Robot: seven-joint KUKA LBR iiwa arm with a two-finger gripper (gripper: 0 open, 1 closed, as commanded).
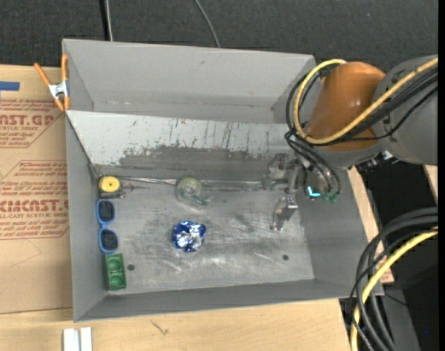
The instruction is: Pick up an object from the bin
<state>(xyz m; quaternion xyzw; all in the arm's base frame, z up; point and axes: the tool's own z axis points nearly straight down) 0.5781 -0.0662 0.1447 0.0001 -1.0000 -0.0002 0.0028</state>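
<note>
My gripper (279, 194) hangs at the right side of the bin, low over bare floor. Its two fingers stand apart, open, with nothing between them. The nearest loose thing is a clear, round plastic piece (191, 190) to its left, near the back wall. A crumpled blue and white ball (188, 236) lies further left and nearer the front. Neither one touches the gripper.
Along the bin's left wall lie a yellow round disc (109, 185), a blue two-ringed plastic piece (106, 225) and a green block (115, 270). The arm with its orange cover and cables reaches in over the right rim.
</note>
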